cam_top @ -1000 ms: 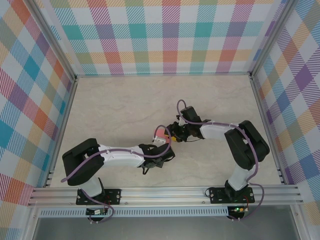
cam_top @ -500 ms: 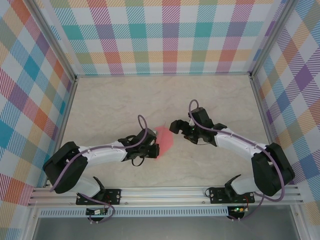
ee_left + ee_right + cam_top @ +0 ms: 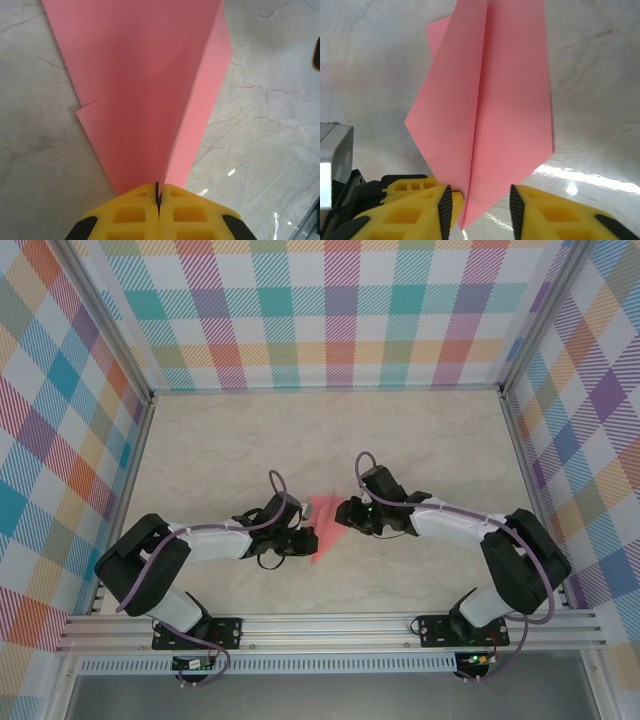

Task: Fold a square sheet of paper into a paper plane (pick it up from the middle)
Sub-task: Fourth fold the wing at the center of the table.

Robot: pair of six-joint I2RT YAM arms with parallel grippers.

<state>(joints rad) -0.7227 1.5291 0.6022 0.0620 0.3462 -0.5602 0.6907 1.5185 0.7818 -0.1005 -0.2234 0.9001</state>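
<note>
We note the left gripper (image 3: 157,192) clamped on the plane's (image 3: 145,90) tapering end. The right gripper (image 3: 479,199) hovers above the paper, jaws narrowly apart, over the tabletop (image 3: 370,60).

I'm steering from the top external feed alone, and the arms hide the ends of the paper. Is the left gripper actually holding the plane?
Observer: Yes. The left gripper is shut, its yellow pads meeting on the tapered end of the paper plane.
Operator: And the right one?
Observer: The right gripper has its jaws apart, hovering above the paper.
Operator: Is the fold clean?
Observer: The right wrist view shows one straight centre crease.
</note>
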